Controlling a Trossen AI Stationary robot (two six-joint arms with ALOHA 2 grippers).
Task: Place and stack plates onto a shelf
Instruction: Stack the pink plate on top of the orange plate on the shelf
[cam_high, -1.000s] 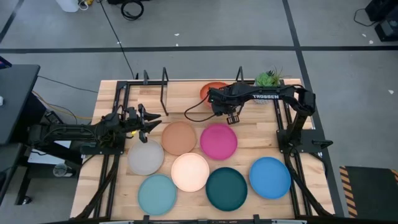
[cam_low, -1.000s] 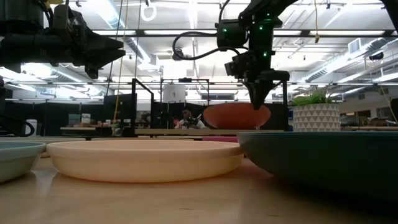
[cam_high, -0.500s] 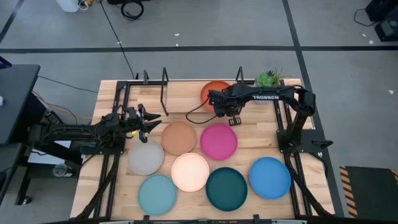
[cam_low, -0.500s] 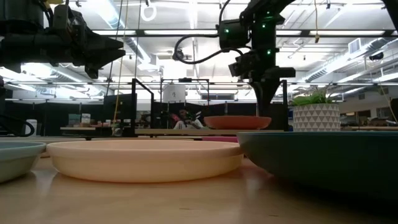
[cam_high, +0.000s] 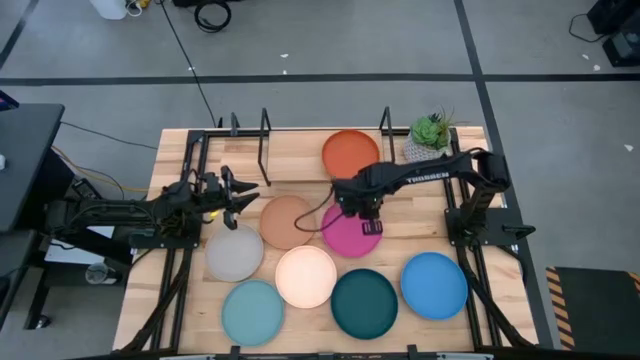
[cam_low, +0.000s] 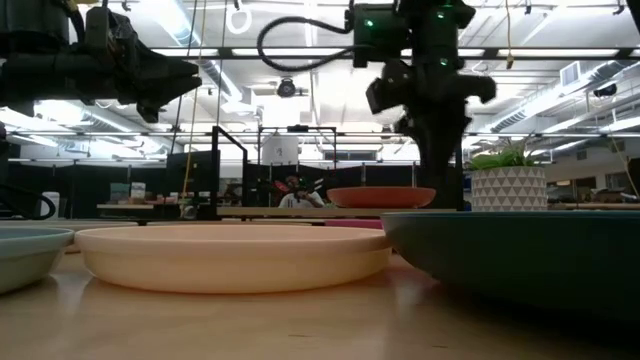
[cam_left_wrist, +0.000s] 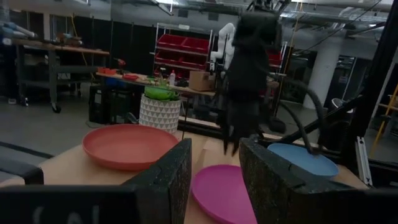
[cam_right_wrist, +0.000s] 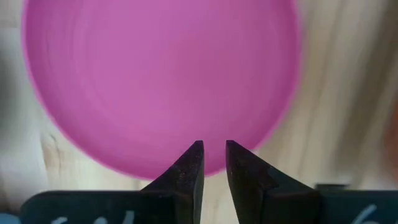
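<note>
Overhead, the wooden table (cam_high: 310, 150) is carrying everything, with the black wire shelf (cam_high: 262, 140) standing along its far edge. The orange plate (cam_high: 351, 153) is lying flat at the shelf's right end, near the small potted plant (cam_high: 432, 131). The other seven plates are lying on the open tabletop: tan (cam_high: 287, 221), magenta (cam_high: 352, 232) and grey (cam_high: 234, 252) in the nearer row to the shelf, then cream (cam_high: 305, 276), light blue (cam_high: 252, 311), dark teal (cam_high: 364, 303) and bright blue (cam_high: 434, 284). The right gripper (cam_high: 366, 208) is hanging over the magenta plate's far edge, its fingers (cam_right_wrist: 189, 167) narrowly parted and gripping nothing. The left gripper (cam_high: 240, 190) is waiting beside the tan plate, apparently above the table; its fingers (cam_left_wrist: 171, 171) are standing apart, empty.
</note>
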